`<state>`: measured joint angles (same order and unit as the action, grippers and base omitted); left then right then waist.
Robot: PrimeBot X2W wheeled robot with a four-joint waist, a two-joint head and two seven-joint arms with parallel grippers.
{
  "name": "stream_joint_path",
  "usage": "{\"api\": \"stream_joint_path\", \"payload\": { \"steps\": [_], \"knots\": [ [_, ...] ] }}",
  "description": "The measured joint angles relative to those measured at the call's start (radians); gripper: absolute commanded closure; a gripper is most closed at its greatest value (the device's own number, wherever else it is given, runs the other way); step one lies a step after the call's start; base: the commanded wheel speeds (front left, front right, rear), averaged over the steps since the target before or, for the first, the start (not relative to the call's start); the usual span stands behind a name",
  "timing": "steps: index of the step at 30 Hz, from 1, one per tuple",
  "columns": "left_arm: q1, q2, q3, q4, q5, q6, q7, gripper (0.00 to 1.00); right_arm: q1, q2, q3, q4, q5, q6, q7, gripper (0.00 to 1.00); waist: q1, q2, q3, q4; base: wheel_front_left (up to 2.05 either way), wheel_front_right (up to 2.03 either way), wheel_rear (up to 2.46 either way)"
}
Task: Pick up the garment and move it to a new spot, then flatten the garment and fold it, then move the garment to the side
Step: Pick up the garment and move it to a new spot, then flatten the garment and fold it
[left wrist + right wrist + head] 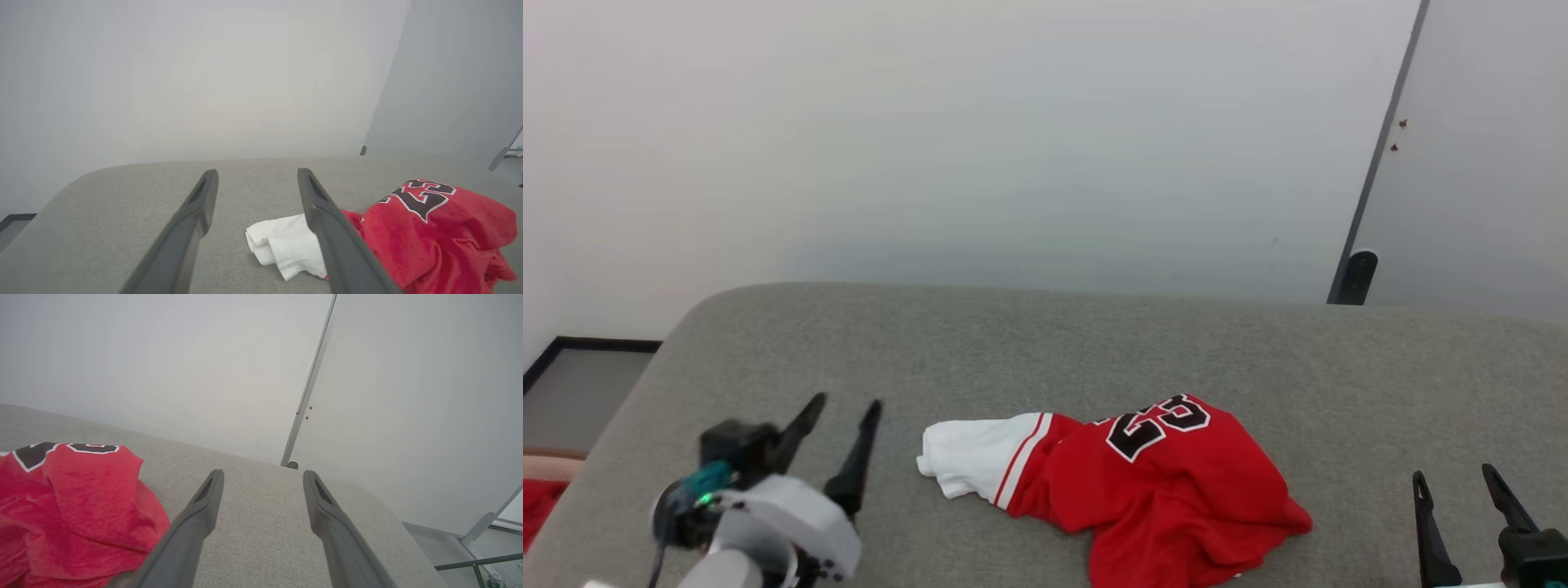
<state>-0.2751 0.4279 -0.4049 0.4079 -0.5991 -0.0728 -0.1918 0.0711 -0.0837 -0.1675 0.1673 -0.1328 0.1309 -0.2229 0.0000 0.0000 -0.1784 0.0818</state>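
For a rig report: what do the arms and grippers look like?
The left gripper: two long, tapering dark fingers on a black block, a teal part with a green light, a pale-grey wrist, a dark cable. The right gripper: the same dark fingers, black base.

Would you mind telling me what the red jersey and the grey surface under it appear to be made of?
The garment looks like soft, matte knit cloth: it slumps in loose folds and shows a slightly fuzzy nap close up. The grey surface seems woven upholstery fabric, matte, with a speckled weave and rounded corners.
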Motion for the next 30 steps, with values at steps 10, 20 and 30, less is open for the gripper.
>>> {"api": "stream_joint_path", "payload": {
  "steps": [10, 20, 30],
  "knots": [
    [0.083, 0.006, 0.098, 0.039, -0.036, 0.037, -0.063, 0.0, 0.003, -0.01, -0.028, -0.004, -0.01, 0.0, -0.012, 0.0, 0.0, 0.0, -0.006, 0.029, 0.0, 0.0, 0.0],
    [0.114, 0.008, 0.125, 0.023, -0.03, 0.038, -0.068, 0.0, 0.006, -0.009, -0.038, -0.002, -0.011, 0.0, -0.015, 0.0, 0.0, 0.0, -0.003, 0.034, 0.0, 0.0, 0.0],
    [0.038, 0.015, 0.103, 0.014, -0.079, 0.009, 0.093, 0.0, -0.001, -0.019, -0.024, -0.003, -0.007, 0.0, 0.001, 0.0, 0.0, 0.0, 0.017, 0.007, 0.0, 0.0, 0.0]
  ]
}}
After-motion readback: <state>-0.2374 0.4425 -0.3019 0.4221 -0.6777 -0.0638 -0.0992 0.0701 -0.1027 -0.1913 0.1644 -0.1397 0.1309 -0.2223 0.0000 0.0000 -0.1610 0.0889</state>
